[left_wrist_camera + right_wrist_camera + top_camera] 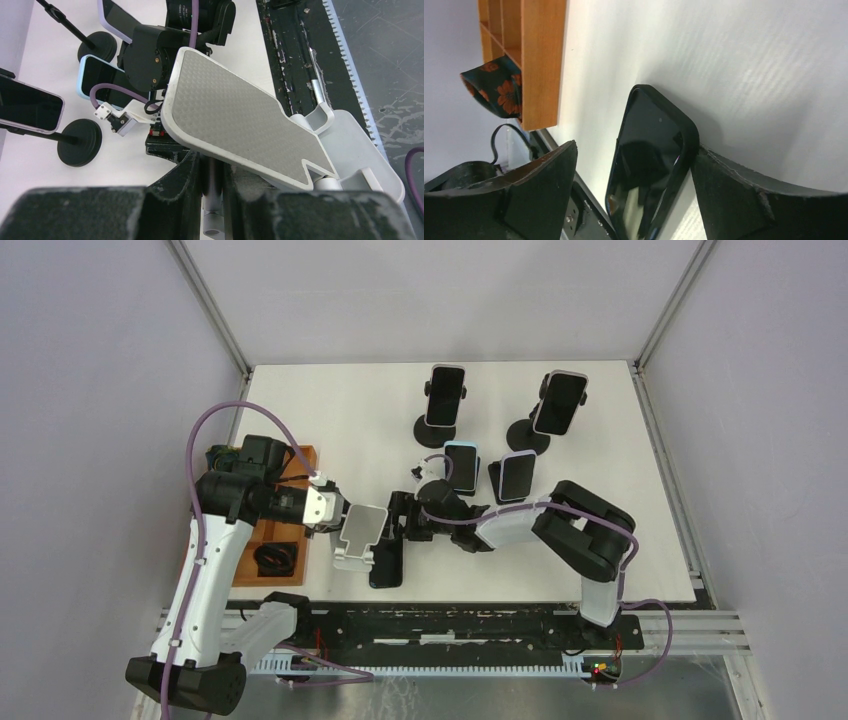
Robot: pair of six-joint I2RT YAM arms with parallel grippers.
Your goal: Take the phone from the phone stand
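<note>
Right gripper of mine hangs low over the desk with its jaws spread wide. In my right wrist view the black phone sits in the gap between the two fingers: one finger presses against the phone's edge, and the other stands clear of it with white desk showing between them. So I am not clamping the phone. From above, it lies dark and flat on the desk near the front edge, just beside the foot of the phone stand and off its plate.

My left gripper is closed tight on the phone stand from behind. In the left wrist view the silver post of the stand is pinched between my black fingers, and the grey textured plate tilts up and away from me, bare, with its pale lip at the lower end.

Behind my right arm four other phones stand on dark stands of their own, two near the far edge and two closer in. At my left a wooden tray rests on the desk, and a flowered cloth hangs from one of its compartments
</note>
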